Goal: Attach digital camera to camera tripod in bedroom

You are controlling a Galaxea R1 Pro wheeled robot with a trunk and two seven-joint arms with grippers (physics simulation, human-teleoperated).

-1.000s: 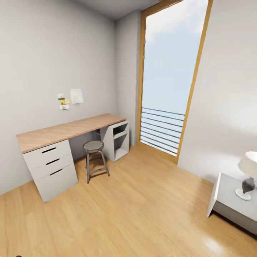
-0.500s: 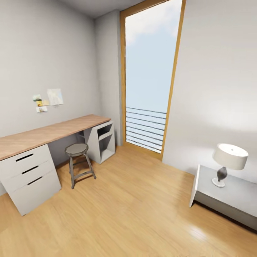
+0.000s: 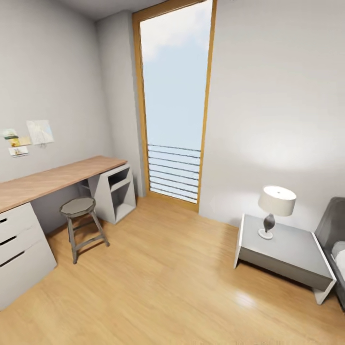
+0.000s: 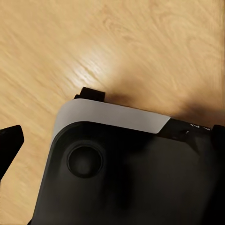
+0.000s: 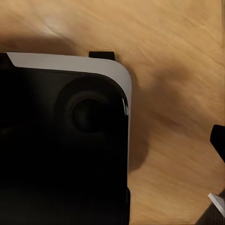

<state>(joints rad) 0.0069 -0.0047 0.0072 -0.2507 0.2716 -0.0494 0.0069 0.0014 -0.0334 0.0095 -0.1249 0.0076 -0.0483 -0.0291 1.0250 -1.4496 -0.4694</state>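
Bedroom, left to right: wood-topped desk (image 3: 52, 178) with drawers (image 3: 14, 239) closed, open cubby (image 3: 117, 189) holding nothing visible, stool (image 3: 79, 211), window (image 3: 175, 105), nightstand (image 3: 287, 251) bearing lamp (image 3: 275, 208), bed (image 3: 335, 239) far right. Claw states: cannot tell.

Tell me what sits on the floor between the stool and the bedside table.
Nothing: in the head view, only bare wood floor runs between the stool and the bedside table.
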